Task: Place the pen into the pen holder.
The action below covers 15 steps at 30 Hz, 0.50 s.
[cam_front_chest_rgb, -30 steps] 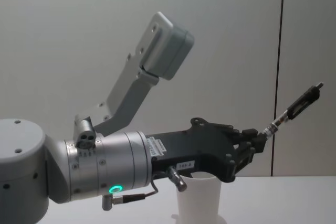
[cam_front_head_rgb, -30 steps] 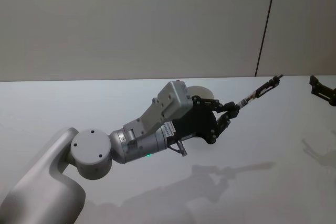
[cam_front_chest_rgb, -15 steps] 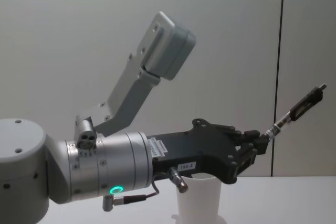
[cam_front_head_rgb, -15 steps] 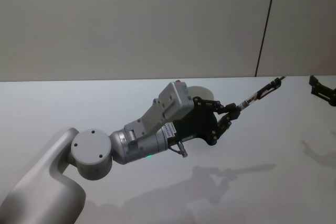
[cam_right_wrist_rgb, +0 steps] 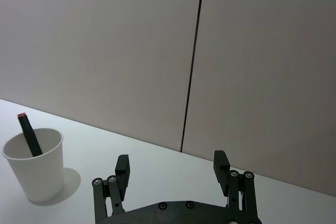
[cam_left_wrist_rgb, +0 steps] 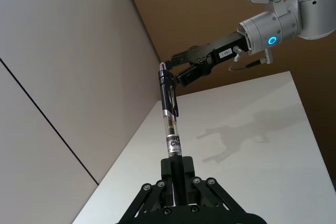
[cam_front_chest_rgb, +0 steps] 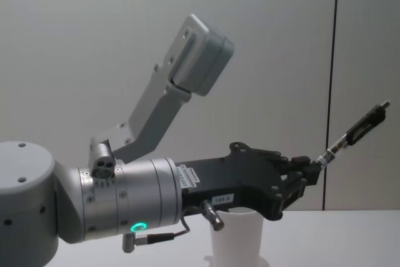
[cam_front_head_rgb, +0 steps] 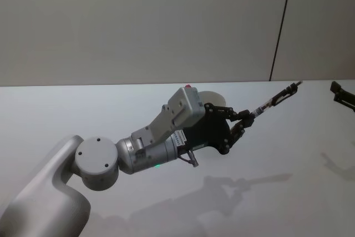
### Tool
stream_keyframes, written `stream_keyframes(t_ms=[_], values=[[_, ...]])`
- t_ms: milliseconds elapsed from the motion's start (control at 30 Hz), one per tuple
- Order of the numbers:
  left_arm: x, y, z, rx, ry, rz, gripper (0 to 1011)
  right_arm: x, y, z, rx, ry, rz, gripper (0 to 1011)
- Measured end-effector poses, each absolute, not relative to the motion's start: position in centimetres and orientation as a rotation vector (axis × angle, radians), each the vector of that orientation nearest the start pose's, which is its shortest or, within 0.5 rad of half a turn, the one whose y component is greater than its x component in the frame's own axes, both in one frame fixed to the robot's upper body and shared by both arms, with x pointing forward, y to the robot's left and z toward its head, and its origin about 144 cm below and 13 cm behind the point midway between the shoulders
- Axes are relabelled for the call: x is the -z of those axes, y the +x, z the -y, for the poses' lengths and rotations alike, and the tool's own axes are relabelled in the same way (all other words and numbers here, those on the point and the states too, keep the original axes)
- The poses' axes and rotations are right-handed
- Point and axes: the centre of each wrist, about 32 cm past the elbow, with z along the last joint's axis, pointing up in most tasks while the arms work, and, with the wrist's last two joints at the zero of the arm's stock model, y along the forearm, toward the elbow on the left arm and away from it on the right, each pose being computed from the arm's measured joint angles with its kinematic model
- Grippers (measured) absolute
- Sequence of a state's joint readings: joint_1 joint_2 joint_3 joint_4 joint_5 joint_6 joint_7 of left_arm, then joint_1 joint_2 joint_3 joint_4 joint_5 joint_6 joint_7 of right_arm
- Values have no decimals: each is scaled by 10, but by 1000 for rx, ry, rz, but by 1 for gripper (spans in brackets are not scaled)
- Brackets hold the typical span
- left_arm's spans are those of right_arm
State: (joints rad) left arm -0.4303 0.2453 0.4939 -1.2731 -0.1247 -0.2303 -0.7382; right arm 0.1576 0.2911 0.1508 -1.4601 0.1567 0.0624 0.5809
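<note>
White table [cam_front_head_rgb: 66, 109] lies under the left gripper [cam_front_head_rgb: 246, 118], which hangs in mid-air near the middle of the head view. Its fingers are pinched tight on the lower end of the pen [cam_front_head_rgb: 275, 99]. The pen slants up and to the right, clear of the table. The rim of the cup [cam_front_head_rgb: 214, 97] peeks out just behind the wrist. The right gripper [cam_front_head_rgb: 344, 95] sits at the right edge, above the table.

From the left wrist, the left gripper [cam_left_wrist_rgb: 177, 167] clamps the clear end of the pen [cam_left_wrist_rgb: 169, 109], whose dark capped end points away. Farther off, the right gripper [cam_left_wrist_rgb: 184, 65] has its fingers spread, with nothing between them.

From the right wrist, the right gripper [cam_right_wrist_rgb: 171, 163] is wide open and empty. The cup [cam_right_wrist_rgb: 34, 167] stands upright on the table [cam_right_wrist_rgb: 157, 166], well off to one side, with a dark stick [cam_right_wrist_rgb: 29, 136] with a red end leaning inside it.

In the chest view, the left gripper [cam_front_chest_rgb: 307, 170] holds the pen [cam_front_chest_rgb: 354, 132] angled upward against the wall [cam_front_chest_rgb: 81, 42]. The cup [cam_front_chest_rgb: 238, 237] stands below the gripper's body.
</note>
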Motion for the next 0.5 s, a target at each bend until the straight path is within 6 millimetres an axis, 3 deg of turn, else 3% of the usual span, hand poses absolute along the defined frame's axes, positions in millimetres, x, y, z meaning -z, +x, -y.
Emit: stream_keyframes(t_ms=[500], values=[[-1180,554,-178,-417,103,342,132,-1190,490,397,1091,-39,-76,1002]])
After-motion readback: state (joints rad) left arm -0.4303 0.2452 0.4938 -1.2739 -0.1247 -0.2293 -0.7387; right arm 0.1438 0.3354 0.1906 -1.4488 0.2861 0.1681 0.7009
